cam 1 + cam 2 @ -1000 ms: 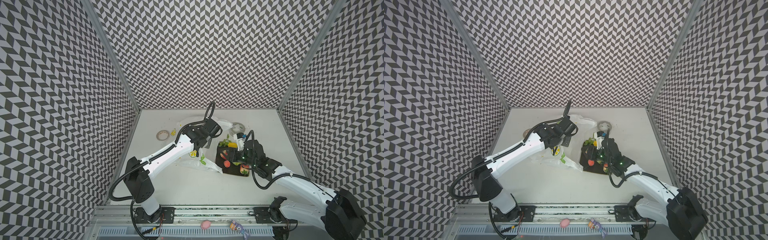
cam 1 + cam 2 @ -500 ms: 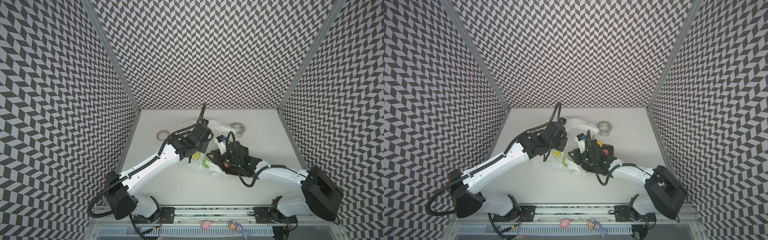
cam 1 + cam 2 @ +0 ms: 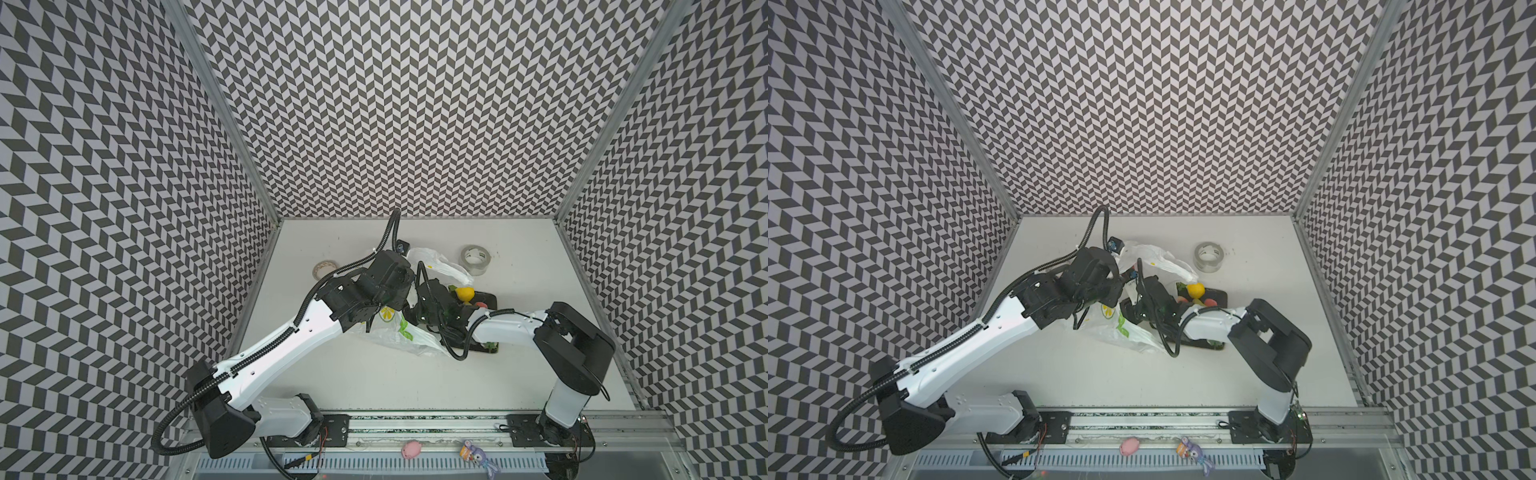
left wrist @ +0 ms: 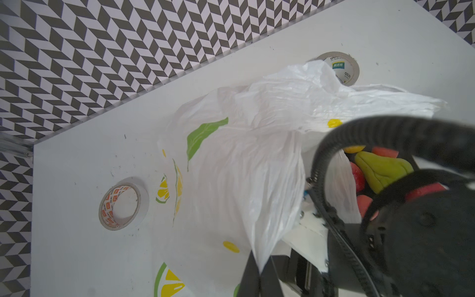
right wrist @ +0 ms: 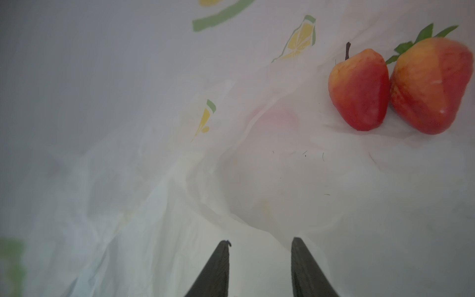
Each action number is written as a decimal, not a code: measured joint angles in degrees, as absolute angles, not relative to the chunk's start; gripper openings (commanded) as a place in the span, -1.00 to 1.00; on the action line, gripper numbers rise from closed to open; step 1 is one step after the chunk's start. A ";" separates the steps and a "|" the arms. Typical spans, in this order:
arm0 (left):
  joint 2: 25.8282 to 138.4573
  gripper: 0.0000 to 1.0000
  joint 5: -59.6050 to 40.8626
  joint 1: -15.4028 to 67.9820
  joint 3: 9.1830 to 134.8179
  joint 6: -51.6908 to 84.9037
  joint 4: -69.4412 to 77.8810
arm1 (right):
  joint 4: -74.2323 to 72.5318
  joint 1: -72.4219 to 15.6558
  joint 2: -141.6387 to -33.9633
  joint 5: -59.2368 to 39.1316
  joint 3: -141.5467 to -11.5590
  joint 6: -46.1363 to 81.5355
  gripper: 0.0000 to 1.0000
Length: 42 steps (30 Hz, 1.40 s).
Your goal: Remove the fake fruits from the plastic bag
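Pinching the plastic bag (image 3: 399,332) mid-table, left gripper (image 4: 260,270) clamped on its edge; showing several fake fruits (image 3: 464,293) already out on the dark tray (image 3: 491,297) alongside; reaching inside with right gripper (image 5: 260,241), jaws apart, empty; leaving two red fruits (image 5: 359,90) to fetch.

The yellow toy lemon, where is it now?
In both top views the yellow lemon sits right of centre, at the dark tray's far end, beside the plastic bag, near the clear tape roll.
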<state>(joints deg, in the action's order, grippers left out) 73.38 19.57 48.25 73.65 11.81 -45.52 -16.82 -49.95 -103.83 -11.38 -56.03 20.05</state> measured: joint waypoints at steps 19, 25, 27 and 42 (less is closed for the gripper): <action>61.47 -0.69 11.44 49.89 61.47 6.74 -45.04 | -23.75 -49.21 -115.55 -3.33 -64.29 53.80 0.28; 58.22 0.25 13.08 49.84 60.77 7.01 -44.03 | -25.36 -48.99 -118.04 -2.11 -67.26 58.26 0.35; 56.40 0.82 14.39 49.32 61.01 7.53 -42.76 | -25.32 -48.95 -118.24 -1.72 -67.26 59.02 0.37; 73.65 0.99 5.82 14.39 67.68 28.69 -31.64 | -21.17 -47.68 -118.87 0.89 -70.43 57.98 0.48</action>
<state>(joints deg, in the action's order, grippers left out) 73.65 5.82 14.39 67.68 28.69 -31.64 -21.17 -47.68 -118.87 0.89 -70.43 57.98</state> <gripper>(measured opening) 0.995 0.739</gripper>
